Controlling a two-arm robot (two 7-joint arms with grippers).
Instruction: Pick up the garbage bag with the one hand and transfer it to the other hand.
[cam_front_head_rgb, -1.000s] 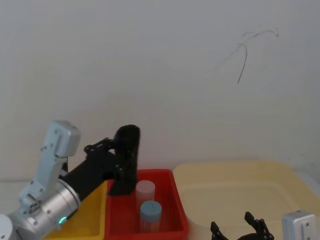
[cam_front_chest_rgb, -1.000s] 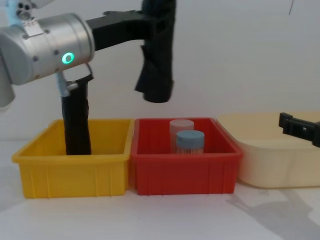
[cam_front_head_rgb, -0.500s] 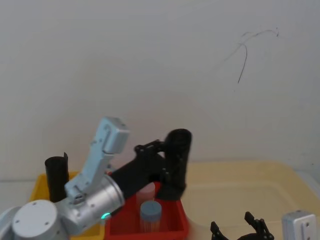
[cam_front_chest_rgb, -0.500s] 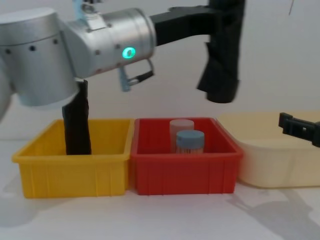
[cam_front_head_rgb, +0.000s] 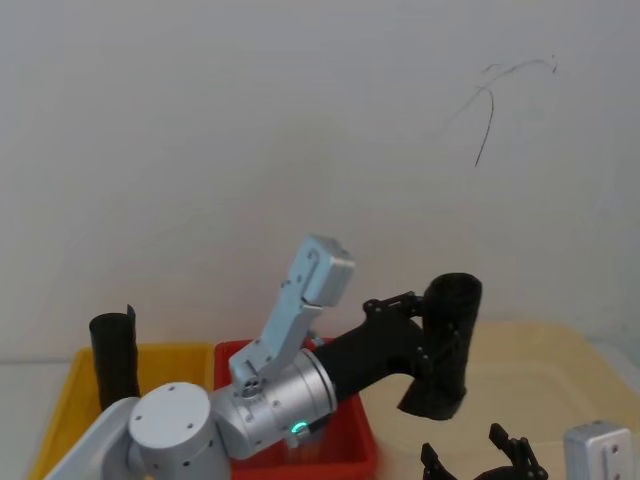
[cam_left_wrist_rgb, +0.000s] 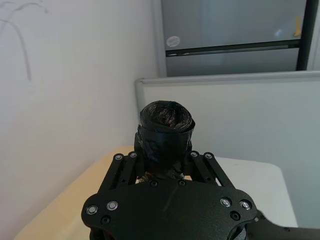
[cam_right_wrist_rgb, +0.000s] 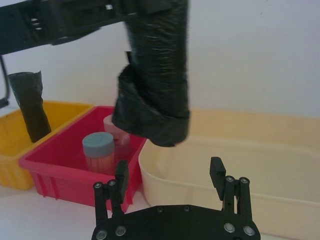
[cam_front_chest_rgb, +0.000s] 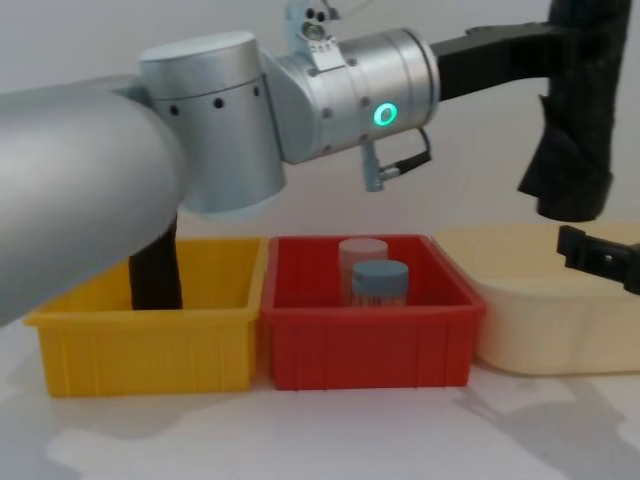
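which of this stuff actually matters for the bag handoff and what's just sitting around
In the job:
- garbage bag, held upright in the air
- left gripper, shut on it
- right gripper, open, lower down

Just lying about:
- yellow bin with a second black roll standing in it
- red bin holding two containers
- cream tub

No writing, label or number is legible anywhere.

Place: a plain robot test lab.
Wall: bare white wall (cam_front_head_rgb: 250, 120) with a thin scribbled mark (cam_front_head_rgb: 491, 110).
Table: white table (cam_front_chest_rgb: 300, 430) carrying a yellow bin (cam_front_chest_rgb: 140, 350), red bin (cam_front_chest_rgb: 365, 350) and cream tub (cam_front_chest_rgb: 540, 325).
Beyond the fingers (cam_left_wrist_rgb: 122, 170) of the left gripper (cam_left_wrist_rgb: 164, 167): white partition (cam_left_wrist_rgb: 235, 115), grey panel (cam_left_wrist_rgb: 230, 25) above it.
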